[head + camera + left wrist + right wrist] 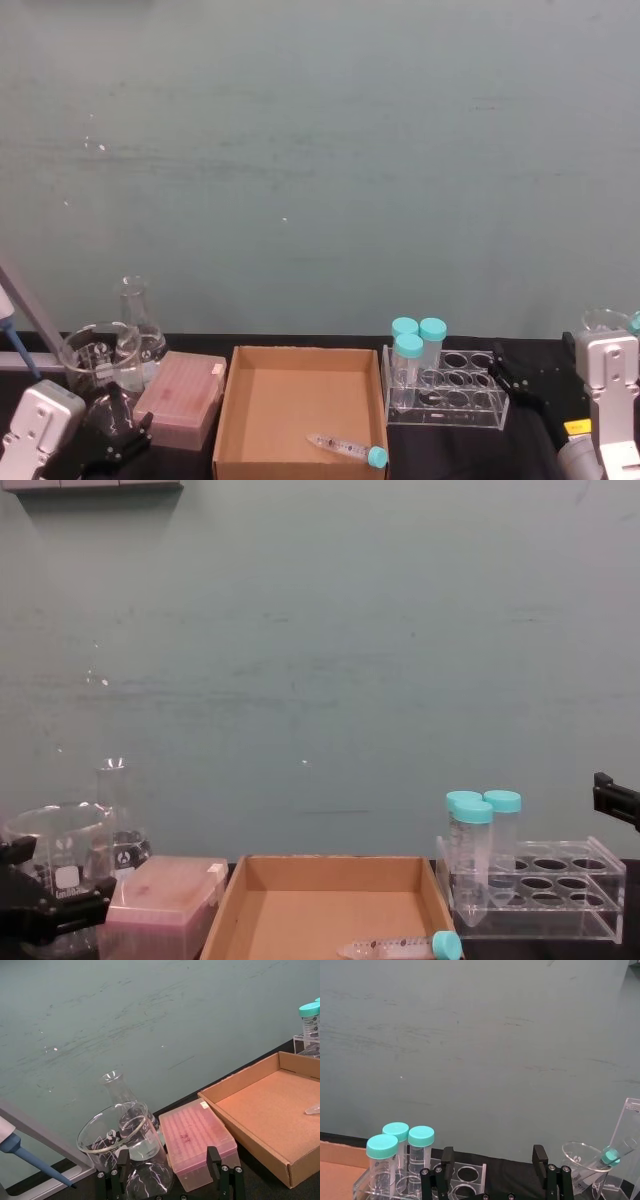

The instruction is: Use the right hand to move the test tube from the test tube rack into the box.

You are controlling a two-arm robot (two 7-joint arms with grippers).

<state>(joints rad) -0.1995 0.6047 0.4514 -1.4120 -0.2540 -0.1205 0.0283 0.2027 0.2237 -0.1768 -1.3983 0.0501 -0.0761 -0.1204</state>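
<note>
The right gripper [512, 380] is empty, jaws spread, low at the worktop's right edge just beside the test tube rack [450, 395]. The test tube [347, 448] already lies flat in the box [300, 360], to the gripper's left, teal cap toward the near right corner. The left gripper [112, 428] rests spread near the beaker [95, 358].

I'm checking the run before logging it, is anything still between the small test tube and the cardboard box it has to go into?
Nothing visible is. The test tube already lies on its side on the floor of the box, near the front corner by the test tube rack. The right gripper sits open beside the rack, holding nothing.
</note>
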